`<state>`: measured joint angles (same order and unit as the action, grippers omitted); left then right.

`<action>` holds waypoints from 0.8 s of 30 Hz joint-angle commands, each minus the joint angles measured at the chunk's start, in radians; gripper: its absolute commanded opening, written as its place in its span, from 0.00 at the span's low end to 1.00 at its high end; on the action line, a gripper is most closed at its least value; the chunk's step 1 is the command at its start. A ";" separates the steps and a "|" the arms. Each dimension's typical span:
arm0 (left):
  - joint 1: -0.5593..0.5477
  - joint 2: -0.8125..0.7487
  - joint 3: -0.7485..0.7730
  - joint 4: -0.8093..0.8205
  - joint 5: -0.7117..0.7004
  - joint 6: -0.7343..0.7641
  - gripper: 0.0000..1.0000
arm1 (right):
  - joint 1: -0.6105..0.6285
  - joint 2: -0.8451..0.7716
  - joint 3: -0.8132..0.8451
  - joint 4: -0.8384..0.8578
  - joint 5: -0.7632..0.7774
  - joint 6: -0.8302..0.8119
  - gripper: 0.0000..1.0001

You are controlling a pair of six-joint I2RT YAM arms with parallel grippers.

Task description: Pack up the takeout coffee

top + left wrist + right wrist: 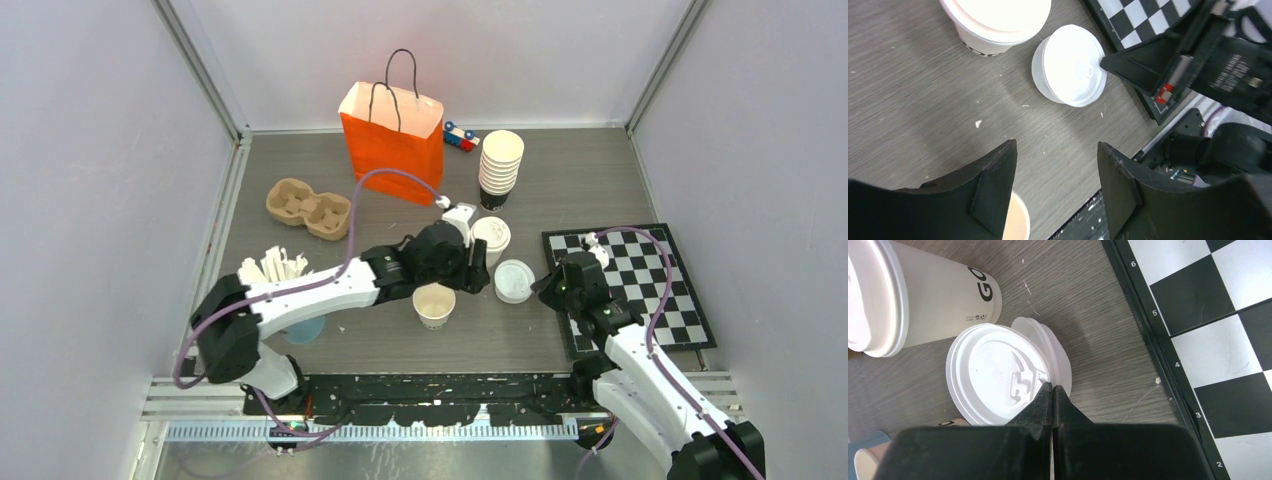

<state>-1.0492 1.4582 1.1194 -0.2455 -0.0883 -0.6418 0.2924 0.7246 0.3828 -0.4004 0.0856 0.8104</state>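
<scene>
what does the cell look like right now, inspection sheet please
surface: grey wood-grain table, a few white specks
job's things: lidded cup upright; lidless cup upright; loose lids tilted, held up off the table; orange bag standing at the far edge
clutter: cup carrier, stack of nested cups, toy train, chessboard, blue cup of sticks
grippers: left gripper open, nothing between the fingers; right gripper shut, tips at the loose lids
cables: purple cables loop along both arms, off the table
surroundings: plain walls, nothing else seen
</scene>
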 commanded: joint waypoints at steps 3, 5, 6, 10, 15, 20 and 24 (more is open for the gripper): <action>-0.027 0.146 0.052 0.175 -0.065 -0.080 0.60 | -0.003 -0.042 -0.004 -0.008 -0.015 -0.005 0.00; -0.033 0.180 0.055 0.210 -0.067 -0.086 0.60 | -0.003 -0.046 -0.007 -0.008 -0.018 -0.001 0.00; -0.034 0.197 0.056 0.223 -0.070 -0.092 0.59 | -0.003 -0.048 -0.010 -0.008 -0.018 0.000 0.00; -0.035 0.242 0.049 0.263 -0.090 -0.137 0.57 | -0.003 -0.047 -0.010 -0.005 -0.018 0.000 0.00; -0.035 0.270 0.050 0.288 -0.132 -0.181 0.55 | -0.003 -0.046 -0.012 -0.004 -0.020 -0.003 0.00; -0.035 0.282 0.040 0.275 -0.176 -0.228 0.54 | -0.003 -0.050 -0.015 -0.003 -0.015 -0.002 0.00; -0.039 0.293 0.035 0.283 -0.165 -0.226 0.54 | -0.003 -0.038 -0.012 -0.004 -0.014 -0.001 0.00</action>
<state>-1.0798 1.7447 1.1370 -0.0238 -0.2157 -0.8459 0.2924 0.6868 0.3691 -0.4206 0.0685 0.8112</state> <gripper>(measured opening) 0.539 0.017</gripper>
